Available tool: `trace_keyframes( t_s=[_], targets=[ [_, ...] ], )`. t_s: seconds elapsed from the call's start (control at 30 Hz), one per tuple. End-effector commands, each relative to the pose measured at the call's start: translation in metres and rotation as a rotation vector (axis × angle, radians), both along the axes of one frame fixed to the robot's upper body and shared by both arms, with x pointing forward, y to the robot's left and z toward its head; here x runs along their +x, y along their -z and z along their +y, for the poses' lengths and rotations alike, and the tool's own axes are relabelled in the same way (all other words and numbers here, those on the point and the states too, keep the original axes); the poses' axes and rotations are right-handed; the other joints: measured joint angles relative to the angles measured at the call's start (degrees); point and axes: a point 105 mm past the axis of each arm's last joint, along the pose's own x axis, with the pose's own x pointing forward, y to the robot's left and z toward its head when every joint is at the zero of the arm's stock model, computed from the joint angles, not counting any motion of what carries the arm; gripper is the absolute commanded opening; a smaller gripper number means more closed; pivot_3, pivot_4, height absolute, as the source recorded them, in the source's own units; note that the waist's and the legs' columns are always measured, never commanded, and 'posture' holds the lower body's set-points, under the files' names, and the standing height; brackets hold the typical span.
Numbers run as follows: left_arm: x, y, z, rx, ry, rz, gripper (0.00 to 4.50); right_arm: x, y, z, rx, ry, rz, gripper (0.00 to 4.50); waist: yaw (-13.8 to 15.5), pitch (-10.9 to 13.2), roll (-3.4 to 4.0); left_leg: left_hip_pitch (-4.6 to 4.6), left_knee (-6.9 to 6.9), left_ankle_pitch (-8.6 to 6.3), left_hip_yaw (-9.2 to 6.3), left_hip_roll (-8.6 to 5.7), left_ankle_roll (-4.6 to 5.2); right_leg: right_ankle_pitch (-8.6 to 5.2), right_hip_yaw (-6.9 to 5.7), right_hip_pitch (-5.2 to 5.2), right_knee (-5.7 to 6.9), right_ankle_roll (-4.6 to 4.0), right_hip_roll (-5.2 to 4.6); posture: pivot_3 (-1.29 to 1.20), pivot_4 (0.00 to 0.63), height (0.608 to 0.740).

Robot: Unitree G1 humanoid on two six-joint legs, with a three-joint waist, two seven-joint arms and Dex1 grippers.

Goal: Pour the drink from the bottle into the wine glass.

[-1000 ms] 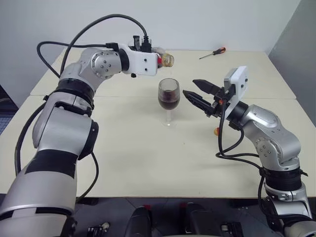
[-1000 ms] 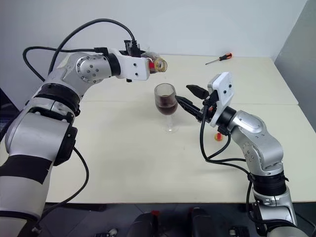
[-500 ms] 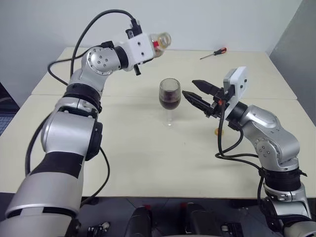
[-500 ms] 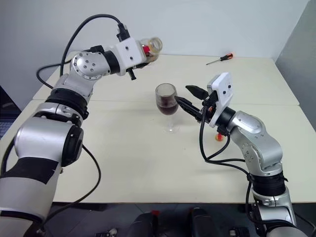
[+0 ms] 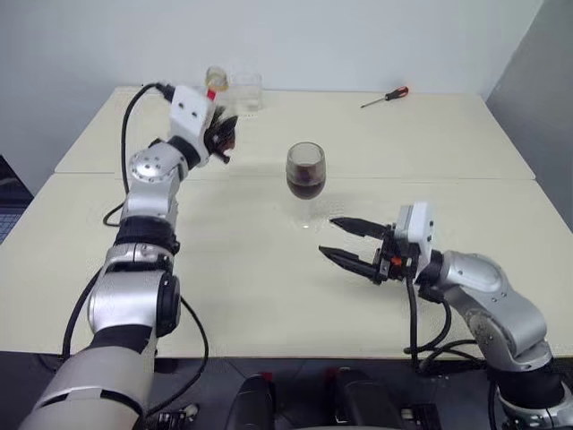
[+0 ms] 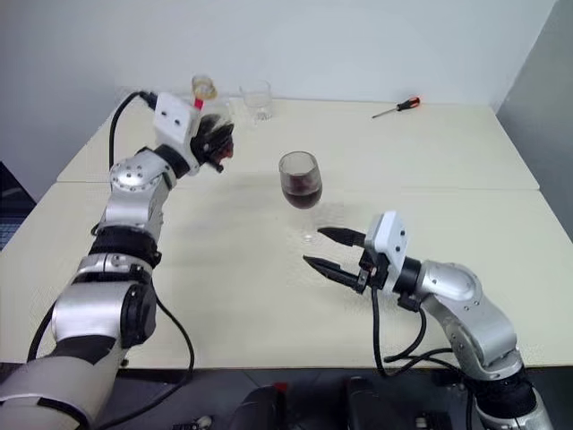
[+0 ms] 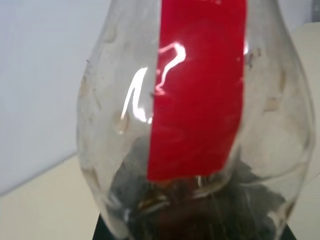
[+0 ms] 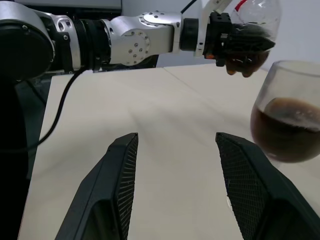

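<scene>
The wine glass (image 5: 306, 170) stands upright mid-table, its bowl about half full of the dark drink (image 5: 306, 187). Off to its far left, my left gripper (image 5: 222, 134) is shut on the round body of the bottle (image 7: 195, 115). The bottle is held upright, its yellowish top (image 5: 215, 79) upward and its red label facing the wrist camera. A little dark liquid sits in the bottle's bottom (image 7: 200, 215). My right gripper (image 5: 354, 244) is open and empty, well above the table just in front of and right of the glass, pointing left.
A short clear tumbler (image 5: 247, 90) stands at the table's far edge, close behind the bottle. A red-handled screwdriver (image 5: 386, 96) lies at the far right. A seam (image 5: 448, 178) runs across the table behind the glass.
My left arm swung the bottle from tipped above the glass to upright, moving left and down. My right gripper sank and drew back from beside the glass's bowl, still open.
</scene>
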Motion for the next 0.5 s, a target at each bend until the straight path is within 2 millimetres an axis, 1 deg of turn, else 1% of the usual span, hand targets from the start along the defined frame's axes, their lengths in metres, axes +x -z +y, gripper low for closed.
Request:
trace_keyframes(
  t_s=[0.03, 0.13, 0.27, 0.4, 0.5],
  targets=[
    [-0.011, -0.025, 0.027, -0.08, -0.092, -0.098, 1.01, 0.0, 0.001, 0.005, 0.006, 0.005, -0.031, 2.65, 0.08, 0.0, -0.01, 0.0, 0.02, 0.0, 0.0, 0.01, 0.0, 0.0, 0.01, 0.0, 0.01, 0.0, 0.0, 0.0, 0.15, 0.74],
    [-0.018, -0.015, 0.045, -0.125, -0.17, -0.102, 1.01, 0.011, 0.006, 0.006, 0.021, 0.058, 0.008, 2.65, 0.13, -0.01, -0.02, 0.0, 0.03, 0.0, -0.06, 0.04, 0.0, 0.0, 0.01, 0.03, 0.0, 0.0, -0.08, 0.0, 0.15, 0.74],
    [-0.024, 0.003, 0.068, -0.187, -0.272, -0.084, 1.01, 0.02, 0.003, 0.01, 0.047, 0.089, 0.018, 2.65, 0.24, -0.02, -0.03, 0.01, 0.03, 0.0, -0.08, 0.02, -0.01, 0.0, 0.0, 0.06, -0.01, 0.0, -0.12, 0.0, 0.15, 0.74],
    [-0.029, 0.024, 0.08, -0.215, -0.33, -0.058, 1.01, 0.023, 0.002, 0.013, 0.066, 0.103, 0.027, 2.65, 0.32, -0.06, -0.09, 0.01, 0.03, 0.0, -0.1, 0.01, 0.0, 0.0, -0.02, 0.09, -0.02, 0.0, -0.14, 0.0, 0.15, 0.74],
    [-0.028, 0.037, 0.084, -0.229, -0.351, -0.032, 1.01, 0.024, 0.002, 0.015, 0.069, 0.103, 0.031, 2.65, 0.42, -0.12, -0.19, 0.0, 0.03, 0.0, -0.14, 0.0, 0.0, 0.0, -0.05, 0.1, -0.03, 0.0, -0.14, 0.0, 0.15, 0.74]
  ],
)
